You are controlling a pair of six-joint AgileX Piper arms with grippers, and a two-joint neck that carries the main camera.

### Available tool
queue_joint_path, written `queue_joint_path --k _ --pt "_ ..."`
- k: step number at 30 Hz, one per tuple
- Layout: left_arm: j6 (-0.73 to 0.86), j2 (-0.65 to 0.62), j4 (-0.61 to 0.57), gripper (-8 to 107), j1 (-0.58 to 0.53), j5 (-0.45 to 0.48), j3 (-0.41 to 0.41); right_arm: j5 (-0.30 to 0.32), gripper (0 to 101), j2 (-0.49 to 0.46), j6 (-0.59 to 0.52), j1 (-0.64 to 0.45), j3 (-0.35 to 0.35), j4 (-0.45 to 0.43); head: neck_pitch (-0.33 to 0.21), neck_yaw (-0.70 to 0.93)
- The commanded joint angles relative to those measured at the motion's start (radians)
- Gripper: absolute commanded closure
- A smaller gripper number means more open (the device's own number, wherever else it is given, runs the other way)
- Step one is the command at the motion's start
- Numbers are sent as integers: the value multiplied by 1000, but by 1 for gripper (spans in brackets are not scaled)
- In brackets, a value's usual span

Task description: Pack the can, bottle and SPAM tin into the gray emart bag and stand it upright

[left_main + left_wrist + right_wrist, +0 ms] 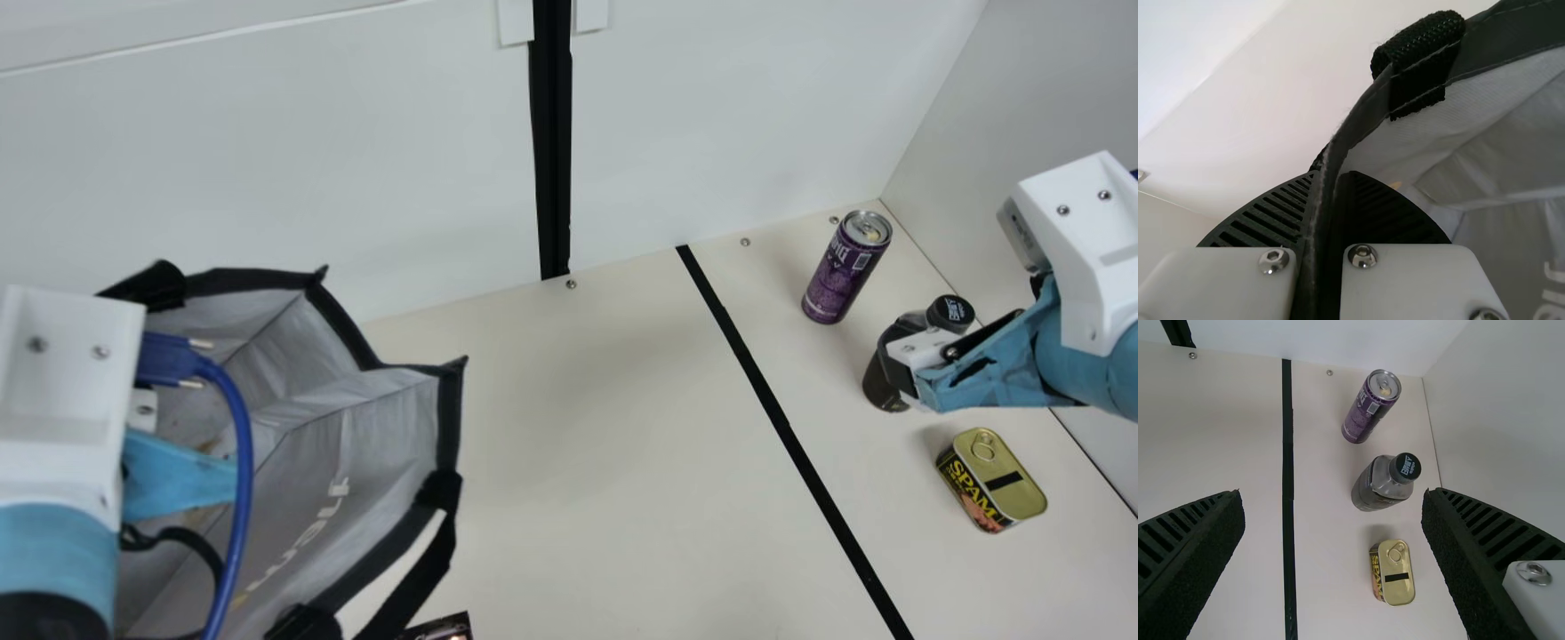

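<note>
My left gripper point(178, 473) is at the gray emart bag point(311, 453), whose mouth gapes open at the left of the main view. In the left wrist view, the left gripper point(1333, 180) pinches the dark rim of the bag point(1368, 113). My right gripper point(921, 351) hangs over the bottle point(880, 391), partly covering it. The right gripper point(1333, 495) is open and empty, above the table. The purple can point(840, 276) and the bottle point(1375, 487) stand upright; the SPAM tin point(996, 480) rests lid up, nearer than the bottle.
A black tape line point(782, 427) crosses the cream table point(605, 462) between bag and items. White walls point(756, 116) border the back and right. Bag straps point(418, 569) hang at its near side, beside a small dark object point(444, 628) at the bottom edge.
</note>
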Motion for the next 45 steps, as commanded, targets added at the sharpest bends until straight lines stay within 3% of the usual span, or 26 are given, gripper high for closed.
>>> queue_joint_path --k 1,23,45 --pt "-23 -2 -1 107 -10 1 30 0 6 0 0 0 0 0 -24 -2" --pt "-204 52 -166 107 -160 1 127 0 6 0 0 0 0 0 -24 -2" --pt "-282 104 -531 107 -203 1 -3 0 6 0 0 0 0 0 -24 -2"
